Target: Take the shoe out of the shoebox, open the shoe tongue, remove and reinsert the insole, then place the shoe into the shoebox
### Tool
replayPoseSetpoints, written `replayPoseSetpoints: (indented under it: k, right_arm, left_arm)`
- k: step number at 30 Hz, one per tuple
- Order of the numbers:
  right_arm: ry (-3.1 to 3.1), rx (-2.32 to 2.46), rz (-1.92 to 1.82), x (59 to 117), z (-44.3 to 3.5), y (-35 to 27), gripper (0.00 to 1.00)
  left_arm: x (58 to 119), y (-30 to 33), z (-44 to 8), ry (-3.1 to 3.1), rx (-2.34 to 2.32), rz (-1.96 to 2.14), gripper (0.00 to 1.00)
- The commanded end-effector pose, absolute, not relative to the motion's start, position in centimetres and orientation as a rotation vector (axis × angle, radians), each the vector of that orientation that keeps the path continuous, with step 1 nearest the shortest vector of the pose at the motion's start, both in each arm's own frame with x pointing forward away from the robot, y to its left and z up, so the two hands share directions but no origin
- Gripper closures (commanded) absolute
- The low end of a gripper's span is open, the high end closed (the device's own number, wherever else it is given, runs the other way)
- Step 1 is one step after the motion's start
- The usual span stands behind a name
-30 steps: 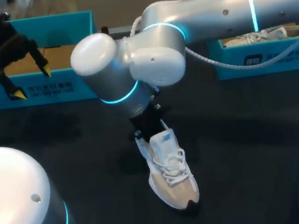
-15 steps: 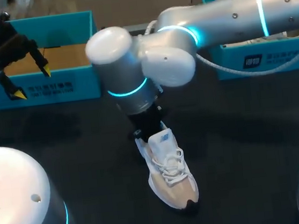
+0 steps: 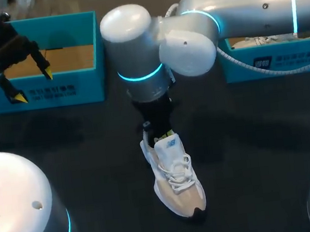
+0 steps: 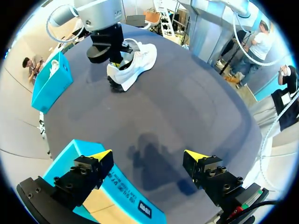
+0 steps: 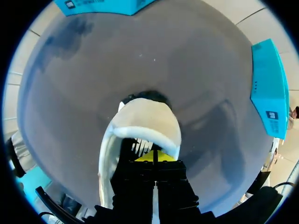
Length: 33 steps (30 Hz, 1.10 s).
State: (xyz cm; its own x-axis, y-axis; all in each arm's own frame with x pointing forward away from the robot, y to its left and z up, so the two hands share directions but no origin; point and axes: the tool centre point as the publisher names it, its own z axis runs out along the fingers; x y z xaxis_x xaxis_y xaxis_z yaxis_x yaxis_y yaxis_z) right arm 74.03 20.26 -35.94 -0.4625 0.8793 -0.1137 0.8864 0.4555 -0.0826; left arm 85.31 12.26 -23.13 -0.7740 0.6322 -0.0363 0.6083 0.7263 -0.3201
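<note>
Head view, lower middle of frame: white shoe (image 3: pixel 176 178) upright on its sole on the dark table (image 3: pixel 259 149), toe toward the lower edge, out of any box. Directly above its heel end, right gripper (image 3: pixel 161 133), yellow tips down at the collar, just behind the tongue (image 3: pixel 168 144).

Right wrist view: same tips pressed together, no gap showing, set in the shoe's mouth with the tongue arched ahead of them. No telling of anything thin pinched between them.

Upper left of head view: left gripper (image 3: pixel 24 75) over the near wall of the teal shoebox (image 3: pixel 57 92), fingers wide apart, holding nothing, well apart from the shoe. Upper right: second teal box (image 3: pixel 272 63), another shoe inside.

Step in hand, by judgement: opening the tongue, or going in for the insole.

To do it well:
- Work from the heel side, tips close under the tongue.
- Sweep forward toward the toe in an arc, not straight up.
- Expect a light shoe with nothing pinning it, likely to tip or slide under a pull. Worth bringing the left gripper across to steady the toe first.
- Keep clear of the laces (image 3: pixel 177 166): snag risk.
- For the insole, pinch at its heel edge and peel slowly.
</note>
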Motion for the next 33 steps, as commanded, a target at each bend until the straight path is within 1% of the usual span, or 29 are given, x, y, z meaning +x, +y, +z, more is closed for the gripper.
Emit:
replayPoseSetpoints:
  k: [1,14,15,16,17,18,20,22,23,24,25,33]
  right_arm:
    - [2.66,1.597,-0.188,73.9,-35.4,20.1,1.0]
    - [2.79,1.597,-0.214,71.5,-36.1,21.0,1.0]
    - [2.791,1.601,-0.223,71.3,-36.0,21.1,0.99]
    - [2.791,1.603,-0.228,71.2,-35.9,21.1,0.95]
    - [2.787,1.613,-0.236,70.9,-35.8,21.2,0.86]
    - [2.784,1.618,-0.241,70.8,-35.7,21.3,0.82]
    - [2.773,1.636,-0.255,70.3,-35.3,21.5,0.64]
    - [2.762,1.652,-0.266,70.1,-35.1,21.6,0.5]
    - [2.759,1.658,-0.272,70.0,-35.1,21.7,0.25]
    - [2.758,1.665,-0.272,69.9,-35.1,21.7,0.04]
    - [2.756,1.674,-0.272,69.8,-35.2,21.6,0.0]
    - [2.742,1.709,-0.259,69.2,-35.1,21.5,0.0]
  left_arm:
    - [85.3,12.3,-23.1,-2.848,-1.026,0.486,0.0]
    - [85.3,12.3,-23.1,-2.848,-1.026,0.486,0.0]
    - [85.3,12.3,-23.1,-2.848,-1.026,0.486,0.0]
    - [85.3,12.3,-23.1,-2.848,-1.026,0.486,0.0]
    - [85.3,12.3,-23.1,-2.848,-1.026,0.486,0.0]
    - [85.3,12.3,-23.1,-2.848,-1.026,0.486,0.0]
    - [85.3,12.3,-23.1,-2.848,-1.026,0.486,0.0]
    - [85.3,12.3,-23.1,-2.848,-1.026,0.486,0.0]
    - [85.3,12.3,-23.1,-2.848,-1.026,0.486,0.0]
    - [85.3,12.3,-23.1,-2.848,-1.026,0.486,0.0]
    - [85.3,12.3,-23.1,-2.848,-1.026,0.486,0.0]
    - [85.3,12.3,-23.1,-2.848,-1.026,0.486,0.0]
